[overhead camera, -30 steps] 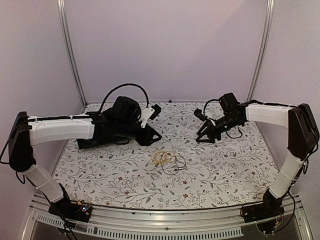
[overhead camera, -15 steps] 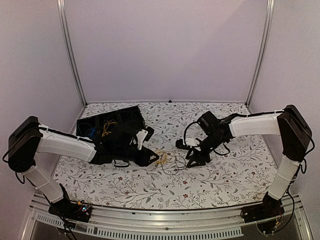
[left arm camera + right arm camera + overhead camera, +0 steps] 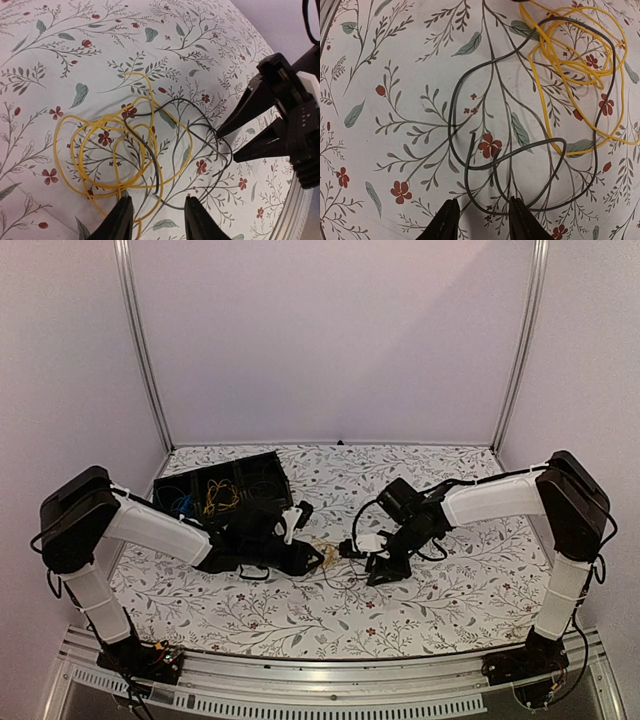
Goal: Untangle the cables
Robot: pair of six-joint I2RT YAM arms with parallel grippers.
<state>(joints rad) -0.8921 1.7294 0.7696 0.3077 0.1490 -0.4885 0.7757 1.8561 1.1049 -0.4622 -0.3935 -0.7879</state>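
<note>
Floral-print table [image 3: 450, 605]. Black crate [image 3: 268, 472] at back left, blue and yellow wires inside. Both arms reach low to mid-table, grippers facing each other across the tangle.

Left gripper [image 3: 156, 212]: jaws spread, a strand of the yellow cable [image 3: 150, 145] running between them, not pinched.

Right gripper [image 3: 482, 212]: jaws spread, straddling a bend of the dark cable [image 3: 451, 112].

Yellow coil and dark loops interlaced, flat on the cloth, near the crate's front.

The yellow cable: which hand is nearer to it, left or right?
Left. The left hand stands at the yellow cable's edge; the right hand is farther off, at the black cable's loop.
</note>
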